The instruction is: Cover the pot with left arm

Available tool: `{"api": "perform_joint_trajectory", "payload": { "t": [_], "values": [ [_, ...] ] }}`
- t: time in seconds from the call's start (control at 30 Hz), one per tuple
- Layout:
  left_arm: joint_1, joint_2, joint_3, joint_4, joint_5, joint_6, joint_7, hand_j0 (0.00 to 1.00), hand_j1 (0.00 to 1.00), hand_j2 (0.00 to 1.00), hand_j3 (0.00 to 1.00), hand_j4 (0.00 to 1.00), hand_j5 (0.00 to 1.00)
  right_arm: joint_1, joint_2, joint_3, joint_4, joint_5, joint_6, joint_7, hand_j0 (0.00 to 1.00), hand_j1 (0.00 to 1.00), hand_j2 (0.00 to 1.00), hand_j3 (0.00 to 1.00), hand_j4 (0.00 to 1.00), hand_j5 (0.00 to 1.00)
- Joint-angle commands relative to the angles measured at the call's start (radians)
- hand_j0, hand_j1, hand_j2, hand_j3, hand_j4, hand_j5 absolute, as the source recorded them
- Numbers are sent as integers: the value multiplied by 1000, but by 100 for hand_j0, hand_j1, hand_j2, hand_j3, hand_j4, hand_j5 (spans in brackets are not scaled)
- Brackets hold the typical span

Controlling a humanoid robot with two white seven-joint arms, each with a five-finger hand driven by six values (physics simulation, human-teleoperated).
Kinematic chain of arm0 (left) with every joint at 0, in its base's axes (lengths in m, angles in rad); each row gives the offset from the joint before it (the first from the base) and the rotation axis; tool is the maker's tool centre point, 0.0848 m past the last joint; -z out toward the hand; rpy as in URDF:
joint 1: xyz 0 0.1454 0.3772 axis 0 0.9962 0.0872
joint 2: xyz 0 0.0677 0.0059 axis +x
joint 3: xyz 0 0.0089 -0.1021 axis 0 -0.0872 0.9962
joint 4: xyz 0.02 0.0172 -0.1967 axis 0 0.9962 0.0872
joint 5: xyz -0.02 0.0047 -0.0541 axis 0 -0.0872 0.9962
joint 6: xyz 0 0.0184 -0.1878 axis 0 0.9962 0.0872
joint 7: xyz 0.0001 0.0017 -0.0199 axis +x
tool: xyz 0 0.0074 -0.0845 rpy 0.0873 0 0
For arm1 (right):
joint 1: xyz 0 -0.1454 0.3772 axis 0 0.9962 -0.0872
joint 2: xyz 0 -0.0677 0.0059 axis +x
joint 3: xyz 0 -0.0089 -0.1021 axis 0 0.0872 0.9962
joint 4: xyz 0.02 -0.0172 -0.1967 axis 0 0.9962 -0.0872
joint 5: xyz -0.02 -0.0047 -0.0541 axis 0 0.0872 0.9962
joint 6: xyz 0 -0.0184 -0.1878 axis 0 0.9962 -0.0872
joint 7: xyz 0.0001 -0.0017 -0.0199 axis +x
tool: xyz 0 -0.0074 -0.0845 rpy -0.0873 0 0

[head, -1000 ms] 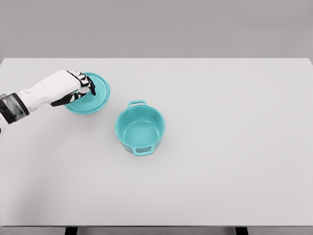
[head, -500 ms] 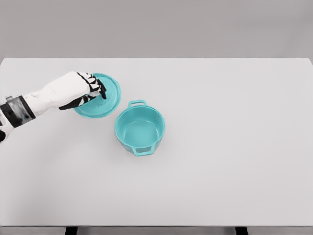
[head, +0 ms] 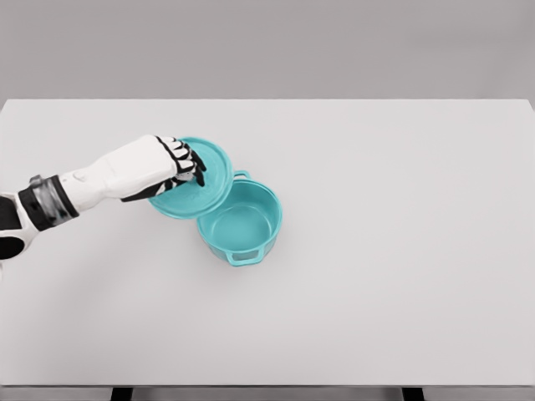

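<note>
A teal pot (head: 242, 224) with two side handles stands open on the white table (head: 401, 234), left of its middle. A round teal lid (head: 201, 182) hangs in the air, tilted, and overlaps the pot's upper left rim. My left hand (head: 185, 165) is shut on the lid's top, with its fingers curled over the middle where the knob is hidden. The white left forearm comes in from the left edge. No right arm shows.
The table's far edge runs across the top of the view and its front edge along the bottom. Nothing else stands on it.
My left hand has carried the lid to the right and a little toward me, from the table's left part to over the pot's upper left rim. The pot has not moved.
</note>
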Motion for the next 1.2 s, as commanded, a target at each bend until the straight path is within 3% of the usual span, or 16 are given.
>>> {"api": "perform_joint_trajectory", "payload": {
  "t": [0.0, 0.43, 0.7, 1.17],
  "values": [
    [2, -4, -6, -2, 3, 1, -1, 49, 49, 49, 49, 49, 49, 0, 0, 0, 1, 0, 0, 0, 100, 100, 100, 100, 100, 100],
    [2, -31, -64, -4, -2, 1, -1, 49, 49, 49, 49, 49, 49, 0, 0, 0, 0, 0, 0, 0, 100, 100, 100, 100, 100, 100],
    [6, -47, -107, -45, -2, 1, -1, 49, 49, 49, 49, 49, 49, 0, 0, 0, 1, 0, 0, 0, 100, 100, 100, 100, 100, 100],
    [-6, -91, -127, -42, -31, 1, -1, 50, 50, 50, 50, 50, 50, 0, 0, 0, 1, 0, 0, 0, 100, 100, 100, 100, 100, 100]
  ]
}}
